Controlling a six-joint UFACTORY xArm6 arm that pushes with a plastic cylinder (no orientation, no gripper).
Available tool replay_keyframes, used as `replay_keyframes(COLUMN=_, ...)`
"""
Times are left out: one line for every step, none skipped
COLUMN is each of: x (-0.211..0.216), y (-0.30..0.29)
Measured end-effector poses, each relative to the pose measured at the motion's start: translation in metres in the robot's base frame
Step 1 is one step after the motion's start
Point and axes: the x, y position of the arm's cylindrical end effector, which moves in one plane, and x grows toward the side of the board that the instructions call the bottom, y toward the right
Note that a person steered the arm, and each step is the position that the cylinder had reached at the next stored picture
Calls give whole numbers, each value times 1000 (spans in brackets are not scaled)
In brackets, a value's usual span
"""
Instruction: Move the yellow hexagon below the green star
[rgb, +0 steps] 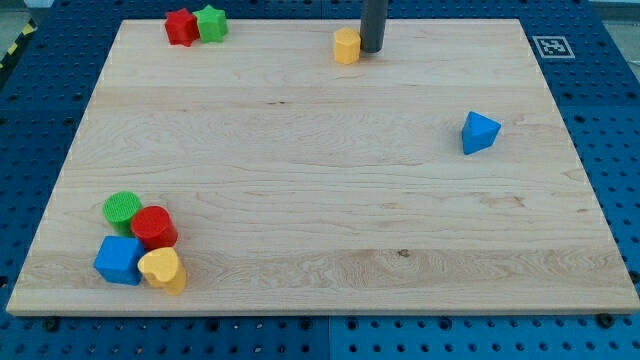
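Observation:
The yellow hexagon (346, 46) sits near the top edge of the wooden board, a little right of centre. My tip (371, 50) stands right beside it on its right, touching or nearly touching. The green star (211, 23) is at the top left, pressed against a red star (181, 26) on its left. The hexagon is well to the right of the green star, at about the same height in the view.
A blue triangular block (480, 132) lies at the right. At the bottom left a green cylinder (122, 209), a red cylinder (154, 227), a blue cube (119, 260) and a yellow heart-like block (163, 270) cluster together. The board's top edge (300, 20) is close to the hexagon.

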Motion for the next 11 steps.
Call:
replay_keyframes(x=9, y=-7)
replay_keyframes(x=9, y=-33)
replay_keyframes(x=5, y=-56)
replay_keyframes(x=-19, y=-61)
replay_keyframes(x=-28, y=-65)
replay_keyframes(x=-28, y=-74)
replay_keyframes(x=-28, y=-91)
replay_keyframes(x=-28, y=-112)
replay_keyframes(x=-28, y=-142)
replay_keyframes(x=-28, y=-168)
replay_keyframes(x=-28, y=-190)
